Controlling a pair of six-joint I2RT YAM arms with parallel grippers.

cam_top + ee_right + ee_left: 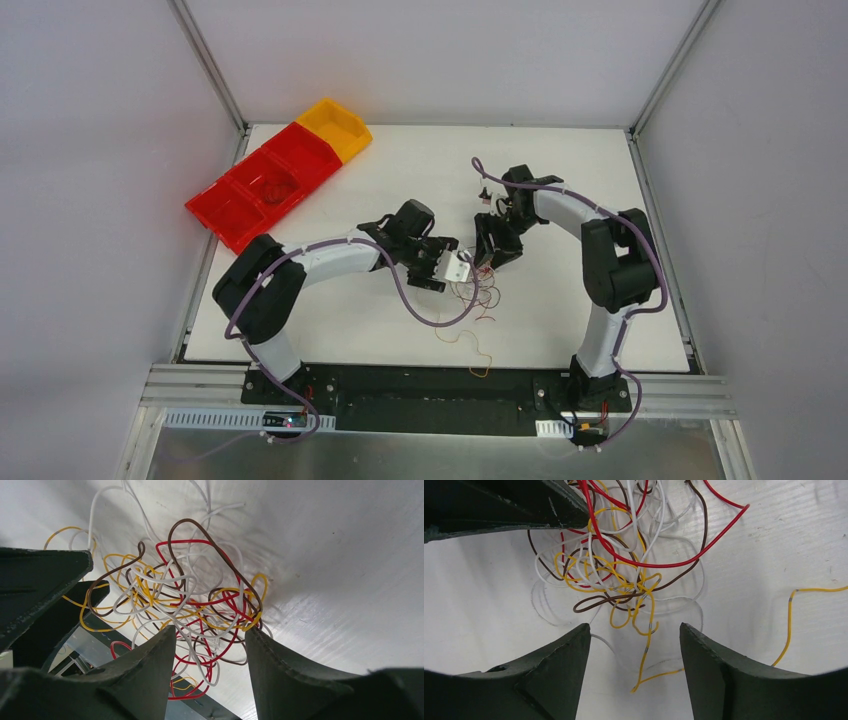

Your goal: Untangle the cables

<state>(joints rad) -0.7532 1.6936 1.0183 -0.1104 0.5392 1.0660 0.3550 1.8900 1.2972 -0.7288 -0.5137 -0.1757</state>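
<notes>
The cables are a loose ball of thin red, yellow, white and brown wires (478, 288) on the white table between both grippers. In the left wrist view the tangle (619, 565) lies just ahead of my left gripper (634, 630), which is open, with one yellow strand trailing between its jaws. In the right wrist view the tangle (195, 595) fills the space ahead of my right gripper (210, 632), which is open, with red and white loops hanging between its jaws. The grippers face each other (450, 265) (492, 252) across the ball.
A yellow wire (472, 348) trails from the ball toward the table's front edge and also shows in the left wrist view (791, 620). A row of red bins (262, 185) with an orange end bin (337, 127) stands at the back left.
</notes>
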